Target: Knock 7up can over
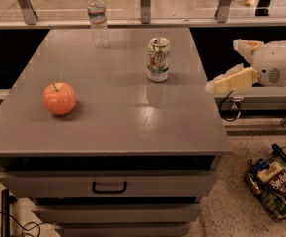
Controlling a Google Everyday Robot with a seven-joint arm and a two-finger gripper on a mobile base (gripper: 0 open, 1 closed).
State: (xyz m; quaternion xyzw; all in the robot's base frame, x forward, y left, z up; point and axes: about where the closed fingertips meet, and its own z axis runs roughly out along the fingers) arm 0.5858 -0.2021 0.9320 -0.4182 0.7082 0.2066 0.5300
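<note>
The 7up can (158, 59) stands upright on the grey table (133, 127), toward its far right. It has a white and green label and a silver top. My gripper (223, 66) hovers off the table's right edge, to the right of the can and at about its height. It is open and empty, its cream fingers (232, 80) pointing left toward the table. A clear gap lies between the gripper and the can.
A red apple (59, 98) sits on the left of the table. A clear water bottle (98, 18) stands at the far edge. A wire basket of snack packs (276, 181) is on the floor at the right. Drawers (109, 185) are below the tabletop.
</note>
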